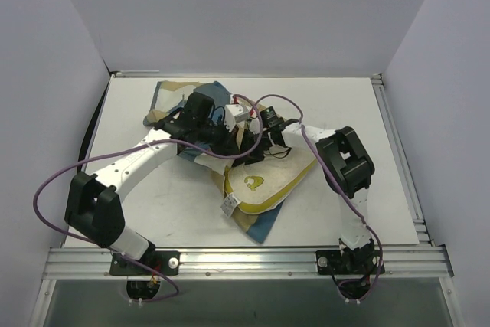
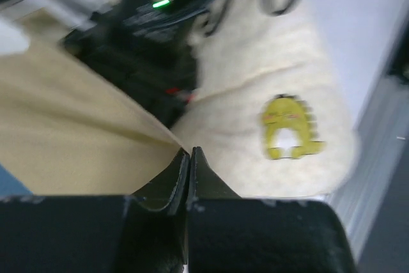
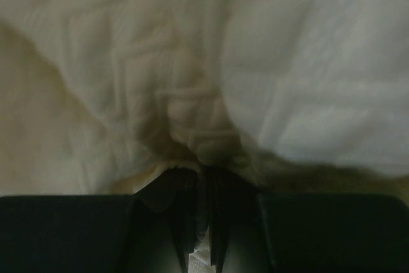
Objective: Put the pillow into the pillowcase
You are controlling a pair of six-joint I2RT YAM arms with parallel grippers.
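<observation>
1. Table [image 1: 344, 105]: flat white top. A metal rail [image 1: 245, 259] runs along the near edge, on the near side of the pillow, and a thinner metal strip frames the right and far edges.
2. Walls [image 1: 245, 13]: plain pale panels rising on the left, far and right sides of the table.
3. Pillow [image 1: 269, 178]: cream, knit-textured, lying slightly right of the table's middle. Its yellow emblem [image 1: 253, 182] faces up near its near-left corner, and a small white label [image 1: 230, 206] sticks out just left of that corner.
4. Pillowcase [image 1: 172, 94]: blue, tan and white checked cloth. It is spread flat to the far left of the pillow, and a blue and tan corner shows from under the pillow's near edge.
5. Left gripper [image 2: 190, 156]: at the pillow's left edge, close to the emblem. The jaws are pressed together, with a tan fold of the pillowcase pinched at their tips.
6. Right gripper [image 3: 203, 172]: at the pillow's left edge, next to the left gripper. The jaws are nearly together, clamped on a bunched ridge of the pillow's knit fabric.
7. Arms: both reach in from the rail and meet over the pillow's far-left part, the left arm [image 1: 126, 166] crossing bare table to the pillow's left.
8. Purple cables [image 1: 53, 181]: looped along each arm.
</observation>
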